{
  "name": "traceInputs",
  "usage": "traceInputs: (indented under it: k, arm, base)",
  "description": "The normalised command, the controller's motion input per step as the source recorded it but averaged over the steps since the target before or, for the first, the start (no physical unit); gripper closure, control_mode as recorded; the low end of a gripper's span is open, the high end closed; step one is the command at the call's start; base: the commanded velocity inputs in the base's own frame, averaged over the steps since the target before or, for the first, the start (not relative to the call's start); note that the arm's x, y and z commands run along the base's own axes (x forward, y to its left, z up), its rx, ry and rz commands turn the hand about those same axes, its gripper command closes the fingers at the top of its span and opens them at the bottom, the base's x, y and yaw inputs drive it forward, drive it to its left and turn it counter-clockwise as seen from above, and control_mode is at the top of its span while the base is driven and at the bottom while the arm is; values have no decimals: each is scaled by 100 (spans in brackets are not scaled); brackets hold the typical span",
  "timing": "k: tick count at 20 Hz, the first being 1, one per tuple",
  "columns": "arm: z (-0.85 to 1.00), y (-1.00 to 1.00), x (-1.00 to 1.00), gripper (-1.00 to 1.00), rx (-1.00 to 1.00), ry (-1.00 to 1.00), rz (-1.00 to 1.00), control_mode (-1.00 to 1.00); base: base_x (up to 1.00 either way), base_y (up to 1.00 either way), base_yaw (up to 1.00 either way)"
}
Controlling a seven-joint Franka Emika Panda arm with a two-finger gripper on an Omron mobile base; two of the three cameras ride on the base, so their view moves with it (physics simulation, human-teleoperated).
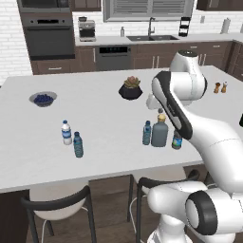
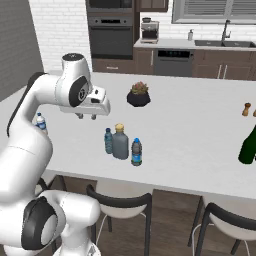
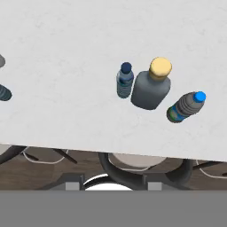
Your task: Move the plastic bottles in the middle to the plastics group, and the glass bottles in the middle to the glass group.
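Nearest, at the bench's (image 1: 95,114) near edge: three bottles in a tight row, unsorted. In the centre the glass bottle (image 1: 160,132), broad, grey-blue, translucent, short-necked with a tan stopper. Flanking it, just beside, two slim ribbed plastic bottles: pale blue one (image 1: 147,133) to the left, dark one (image 2: 136,152) with blue-and-green label and blue cap to the right. Likely bunched so as the sorting's start.

Hovering above and left of them, touching nothing: gripper (image 2: 87,116), short fingers wide apart, empty.

Far left on the smooth white top: plastics group (image 1: 72,138), a white bottle with a blue label and a teal one. Far right: dark green bottle (image 2: 248,144), probably the glass group.
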Motion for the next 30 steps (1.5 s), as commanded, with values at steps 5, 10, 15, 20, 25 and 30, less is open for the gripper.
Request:
traceInputs:
  k: [5, 10, 15, 20, 25, 30]
  arm:
    - [-6, -2, -2, -100, 0, 1, 0, -100]
    - [-41, -56, -2, -100, 1, 0, 0, -100]
    - [-40, -96, -6, -100, 11, 0, 0, -100]
    - [-43, -84, 14, -100, 2, 0, 0, -100]
    - [-43, -36, 54, -100, 0, 0, 0, -100]
    - [-28, -8, 46, -100, 0, 2, 0, -100]
  base:
    - [0, 0, 0]
    - [0, 0, 0]
    - [0, 0, 0]
    - [0, 0, 0]
    - [0, 0, 0]
    - [0, 0, 0]
